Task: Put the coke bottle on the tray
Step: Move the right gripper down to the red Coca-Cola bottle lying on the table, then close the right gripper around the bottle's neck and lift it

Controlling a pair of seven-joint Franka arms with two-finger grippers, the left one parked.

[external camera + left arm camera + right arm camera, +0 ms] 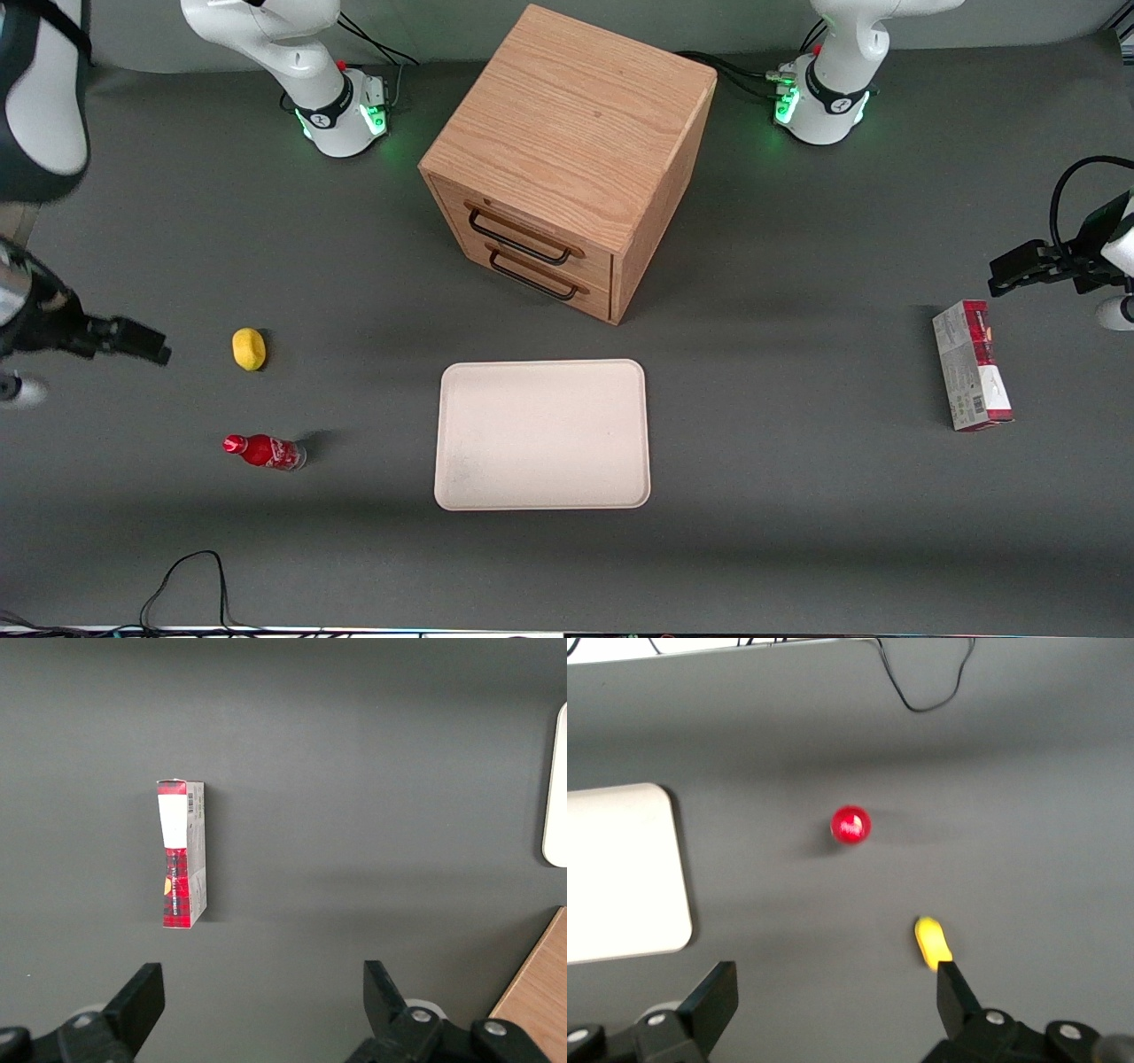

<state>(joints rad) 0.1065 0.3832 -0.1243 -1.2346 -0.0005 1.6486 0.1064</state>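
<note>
- The bench (797, 532) carries everything.
- The tray (542, 434) lies well apart from the fingers, empty.
- The fingers (833, 997) are spread wide, holding nothing, raised over the bench.
- The coke bottle (264, 451) stands on the bench, ahead of the fingers.
- The lemon (249, 349) sits just beside one fingertip.

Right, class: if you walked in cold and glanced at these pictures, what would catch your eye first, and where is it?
The big wooden drawer cabinet dominates mid-table, with the empty cream tray lying in front of it, nearer the front camera. Toward the working arm's end stand the small red coke bottle and, farther from the camera, a yellow lemon. The gripper hangs open above the table near the lemon, holding nothing.
</note>
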